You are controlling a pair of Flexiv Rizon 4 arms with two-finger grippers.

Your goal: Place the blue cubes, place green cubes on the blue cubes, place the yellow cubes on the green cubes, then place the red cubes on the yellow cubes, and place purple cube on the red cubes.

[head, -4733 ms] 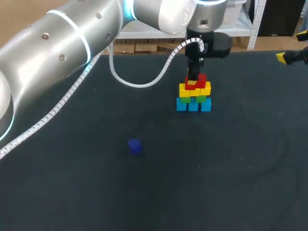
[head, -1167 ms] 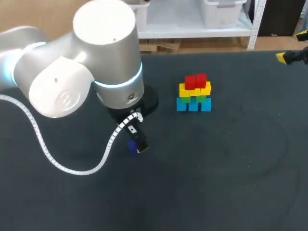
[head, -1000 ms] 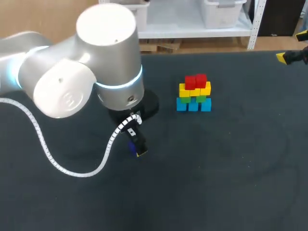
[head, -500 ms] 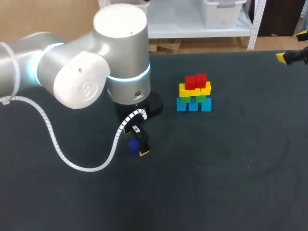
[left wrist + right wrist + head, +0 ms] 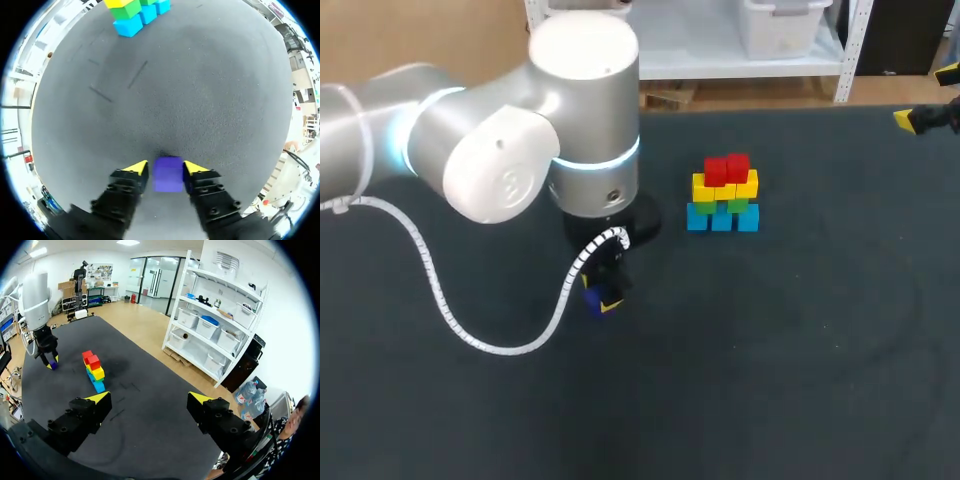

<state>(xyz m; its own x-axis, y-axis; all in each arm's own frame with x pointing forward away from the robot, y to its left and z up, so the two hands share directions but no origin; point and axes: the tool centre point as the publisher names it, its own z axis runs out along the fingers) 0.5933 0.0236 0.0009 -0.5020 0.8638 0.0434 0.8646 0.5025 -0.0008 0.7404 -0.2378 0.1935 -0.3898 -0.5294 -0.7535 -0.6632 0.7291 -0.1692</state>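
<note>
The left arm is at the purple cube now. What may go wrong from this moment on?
1. The left jaws are closing on the purple cube only near their yellow tips, so it may slip on the way.
2. The red cubes top a narrow stack; a heavy or off-centre placing may topple it.

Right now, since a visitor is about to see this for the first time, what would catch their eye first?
The bright stepped stack of cubes, blue at the base up to red on top, stands out on the dark table. Nearer, the bulky left arm hangs over the purple cube, which sits between the yellow tips of the left gripper.
</note>
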